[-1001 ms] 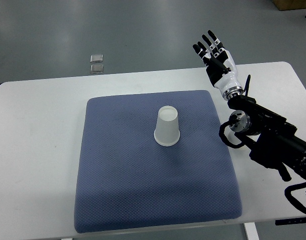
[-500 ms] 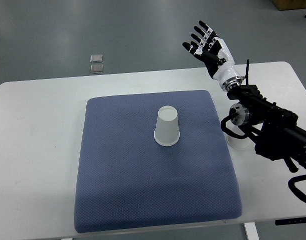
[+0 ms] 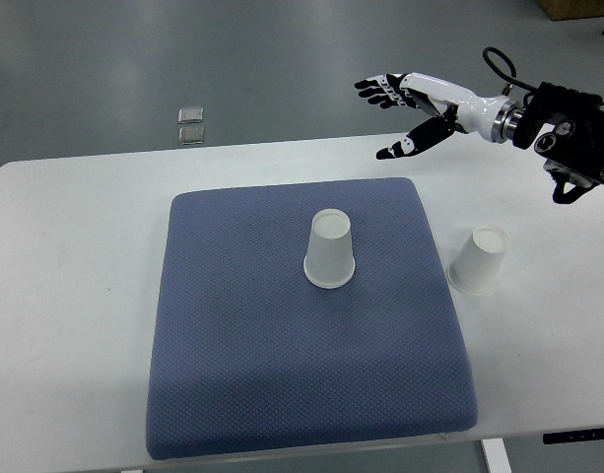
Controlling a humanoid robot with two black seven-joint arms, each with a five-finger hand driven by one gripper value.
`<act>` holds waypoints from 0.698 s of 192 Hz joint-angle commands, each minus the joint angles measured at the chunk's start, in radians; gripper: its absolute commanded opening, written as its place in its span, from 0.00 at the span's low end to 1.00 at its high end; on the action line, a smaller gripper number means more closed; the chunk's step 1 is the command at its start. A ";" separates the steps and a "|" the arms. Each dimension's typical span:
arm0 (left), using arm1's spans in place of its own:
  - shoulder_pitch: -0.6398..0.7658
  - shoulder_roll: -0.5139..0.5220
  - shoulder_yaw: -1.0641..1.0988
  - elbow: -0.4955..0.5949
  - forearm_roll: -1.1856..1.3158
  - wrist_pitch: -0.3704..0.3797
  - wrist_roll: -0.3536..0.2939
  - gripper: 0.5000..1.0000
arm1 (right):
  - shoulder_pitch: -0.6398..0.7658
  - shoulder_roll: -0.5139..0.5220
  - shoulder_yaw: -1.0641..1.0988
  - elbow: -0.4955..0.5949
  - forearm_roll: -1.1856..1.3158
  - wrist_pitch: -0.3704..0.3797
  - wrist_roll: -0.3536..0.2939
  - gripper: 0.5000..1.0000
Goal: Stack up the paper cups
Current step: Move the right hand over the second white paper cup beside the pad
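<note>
Cups sit apart: one paper cup (image 3: 330, 250) upside down mid-way on the blue mat (image 3: 233, 374), the second cup (image 3: 477, 261) on the white table (image 3: 75, 246) just right of the mat. Right hand (image 3: 412, 98), fingers spread and empty, hovers beyond the mat's far-right corner. Light cups may crush or tip if pinched hard.

The right arm (image 3: 568, 123) comes in from the right edge, high in the picture, and reaches toward the left. Its white wrist part continues into a mostly black forearm. The right hand (image 3: 412, 99) holds nothing. Its fingers (image 3: 375, 87) are spread and stretched out, and the thumb points downward, apart from them.
</note>
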State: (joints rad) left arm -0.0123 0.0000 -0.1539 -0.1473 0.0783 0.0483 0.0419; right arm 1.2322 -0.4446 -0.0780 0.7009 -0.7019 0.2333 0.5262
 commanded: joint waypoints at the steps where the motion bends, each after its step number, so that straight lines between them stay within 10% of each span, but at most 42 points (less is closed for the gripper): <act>1: 0.000 0.000 0.001 0.000 0.000 0.001 0.000 1.00 | 0.072 -0.057 -0.089 0.032 -0.146 0.023 -0.002 0.83; 134: 0.000 0.000 0.001 0.000 0.000 0.001 0.001 1.00 | 0.268 -0.241 -0.385 0.279 -0.663 0.078 -0.011 0.83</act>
State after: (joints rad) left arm -0.0123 0.0000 -0.1533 -0.1473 0.0783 0.0483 0.0427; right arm 1.4997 -0.6778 -0.4584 0.9640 -1.3673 0.3109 0.5153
